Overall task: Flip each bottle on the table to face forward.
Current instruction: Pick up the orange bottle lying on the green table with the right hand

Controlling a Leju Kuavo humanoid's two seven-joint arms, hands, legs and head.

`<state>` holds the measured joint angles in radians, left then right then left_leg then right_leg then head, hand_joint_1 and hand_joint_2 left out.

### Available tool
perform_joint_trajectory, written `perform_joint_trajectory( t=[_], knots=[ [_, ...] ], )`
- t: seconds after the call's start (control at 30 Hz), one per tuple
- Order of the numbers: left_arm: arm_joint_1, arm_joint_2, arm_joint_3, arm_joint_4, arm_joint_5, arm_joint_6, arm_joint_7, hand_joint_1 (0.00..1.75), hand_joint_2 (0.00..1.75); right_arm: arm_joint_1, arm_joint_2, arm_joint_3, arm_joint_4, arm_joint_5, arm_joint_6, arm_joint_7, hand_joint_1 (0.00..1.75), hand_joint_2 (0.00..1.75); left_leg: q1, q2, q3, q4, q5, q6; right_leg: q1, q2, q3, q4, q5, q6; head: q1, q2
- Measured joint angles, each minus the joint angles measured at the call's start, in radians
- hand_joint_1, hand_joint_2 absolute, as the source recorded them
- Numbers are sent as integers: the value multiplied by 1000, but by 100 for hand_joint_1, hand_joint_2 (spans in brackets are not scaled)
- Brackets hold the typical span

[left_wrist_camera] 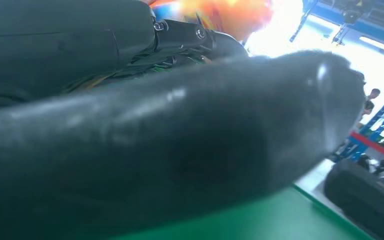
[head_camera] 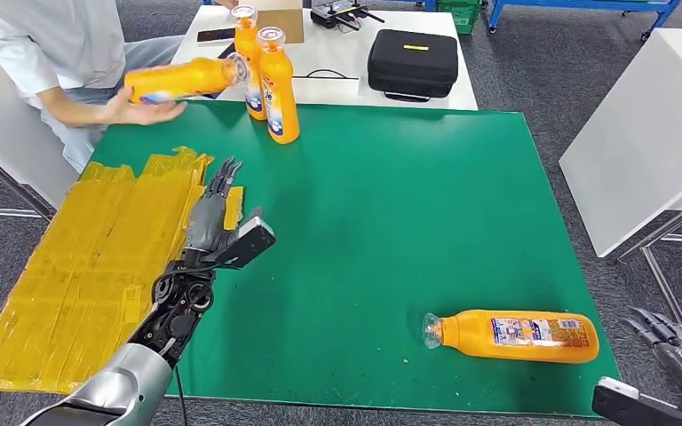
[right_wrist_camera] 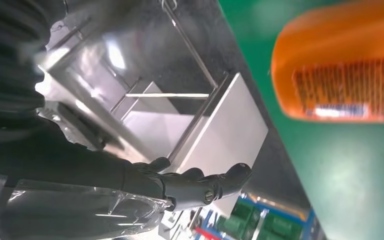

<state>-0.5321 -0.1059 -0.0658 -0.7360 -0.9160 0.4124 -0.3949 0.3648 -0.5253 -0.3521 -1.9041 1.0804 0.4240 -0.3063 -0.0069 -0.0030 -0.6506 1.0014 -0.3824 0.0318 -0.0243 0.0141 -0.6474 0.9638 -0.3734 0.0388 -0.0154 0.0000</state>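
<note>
From the head view, the green tabletop [head_camera: 391, 222] carried one orange bottle [head_camera: 511, 335] lying on its side near the front right corner, cap end toward the left, printed back label up. Two more bottles [head_camera: 277, 89] stood upright, touching each other, at the far edge left of centre. A person's hand [head_camera: 142, 111] held a fourth bottle [head_camera: 182, 80] level above the far left corner, its neck against the standing pair.

The left hand [head_camera: 218, 217] hovered over the left part of the tabletop beside the yellow taped patch [head_camera: 89, 266], fingers stretched forward and apart, holding nothing. The right hand [head_camera: 679, 355] sat off the front right corner, beyond the tabletop's edge, fingers loosely spread and empty, close to the lying bottle's base but apart from it.

The right wrist view added what the head view could not: the base of the lying bottle [right_wrist_camera: 342, 70] up close with its barcode panel, and the right hand's fingers [right_wrist_camera: 200, 182] extended over grey floor, with a white table [right_wrist_camera: 220, 130] on a metal frame just past them. The left wrist view was mostly a blurred dark finger, with an orange blur behind and a strip of green below.

The middle of the tabletop lay wide open between both hands. A black case [head_camera: 413, 62] rested on the white table behind.
</note>
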Motion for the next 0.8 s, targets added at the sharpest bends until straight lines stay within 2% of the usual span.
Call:
perform_joint_trajectory(
  t=[0.03, 0.17, 0.33, 0.57, 0.8],
  knots=[
    [2, 0, -4, -4, 18, -6, -12, 0, 0, -7, -5, 13, 18, -5, -2, 5, 0, 175, 0, 0, 0, 0, 0, 0, 0, 0, 0, 0, 0, 0, 0, 0],
    [12, -2, -22, -29, 109, -45, -63, 0, 175, -58, -21, 92, 115, -21, -36, 20, 0, 175, 0, 0, 0, 0, 0, 0, 0, 0, 0, 0, 0, 0, 0, 0],
    [48, -2, -57, -105, 209, -76, -100, 0, 175, -179, -23, 248, 289, -15, -125, 7, 0, 175, 0, 1, 0, 0, 0, 0, 0, 0, 0, 0, 1, 0, 0, 0],
    [111, -2, -104, -217, 237, -83, -97, 0, 175, -376, -6, 458, 497, -5, -189, -26, 0, 175, 1, 1, 0, 0, 1, 0, 1, 1, 0, 0, 1, 0, 0, 0],
    [118, -2, -117, -239, 237, -79, -83, 0, 175, -517, 30, 587, 633, 2, -214, -29, 0, 175, 1, 1, 0, 0, 1, 0, 1, 1, 0, 0, 1, 0, 0, 0]
  ],
)
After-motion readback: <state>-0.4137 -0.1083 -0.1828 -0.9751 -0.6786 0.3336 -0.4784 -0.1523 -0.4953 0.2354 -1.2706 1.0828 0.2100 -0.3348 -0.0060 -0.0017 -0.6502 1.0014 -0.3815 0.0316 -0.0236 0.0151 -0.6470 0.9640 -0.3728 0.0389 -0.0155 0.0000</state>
